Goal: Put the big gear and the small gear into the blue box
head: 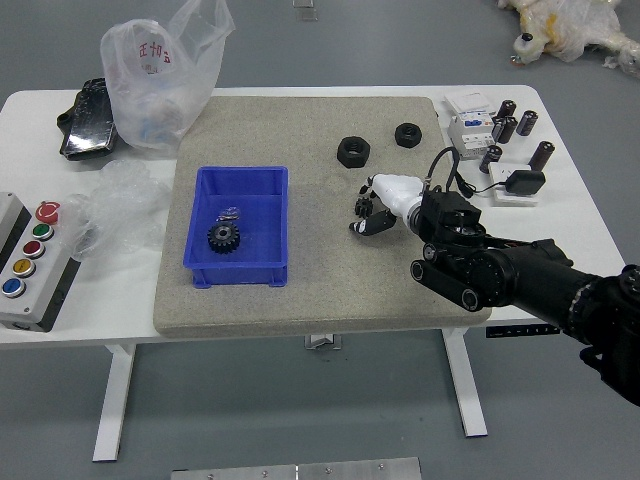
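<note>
Buttons on a control panel point(32, 262) stand at the near left, beyond the blue box point(237, 274) from the working arm. Inside that box lies what looks like the big gear point(223, 237), with a shiny piece point(229, 214) just behind it. Over the mat point(320, 290), the right hand point(400, 193) holds thumb and fingers open around the small gear point(364, 207), probably so it can drop free once over the box; the near wall must be cleared. Farther off, two black rings point(353, 152) sit aside, and a plastic bag point(160, 85) slumps behind.
</note>
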